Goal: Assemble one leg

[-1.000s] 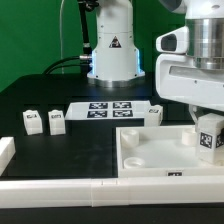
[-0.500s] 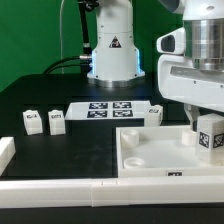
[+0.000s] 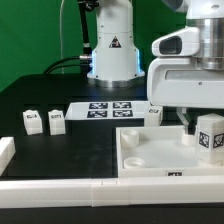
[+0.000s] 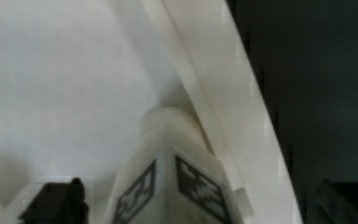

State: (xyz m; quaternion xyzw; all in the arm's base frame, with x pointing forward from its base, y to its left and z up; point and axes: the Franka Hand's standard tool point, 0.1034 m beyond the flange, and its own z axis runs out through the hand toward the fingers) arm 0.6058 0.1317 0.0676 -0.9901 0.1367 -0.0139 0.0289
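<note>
My gripper (image 3: 204, 132) is open around a leg (image 3: 212, 138), a small white block with black-and-white tags. The leg stands upright at the near right corner of the large white tray-like part (image 3: 150, 158). In the wrist view the leg (image 4: 167, 150) stands between my dark fingers (image 4: 55, 202), close over the tray part's white surface (image 4: 51, 90) and its rim. Whether the leg sits in a corner socket is hidden. Two more legs (image 3: 33, 121) (image 3: 56, 121) stand at the exterior view's left. A third (image 3: 155, 113) stands behind the tray part.
The marker board (image 3: 108, 108) lies in the middle of the black table, in front of the robot base (image 3: 112, 55). A white rail (image 3: 60, 186) runs along the front edge, with a white piece (image 3: 5, 150) at the far left.
My wrist and hand have turned in place. The released leg stays at nearly the same spot over the tray part's corner.
</note>
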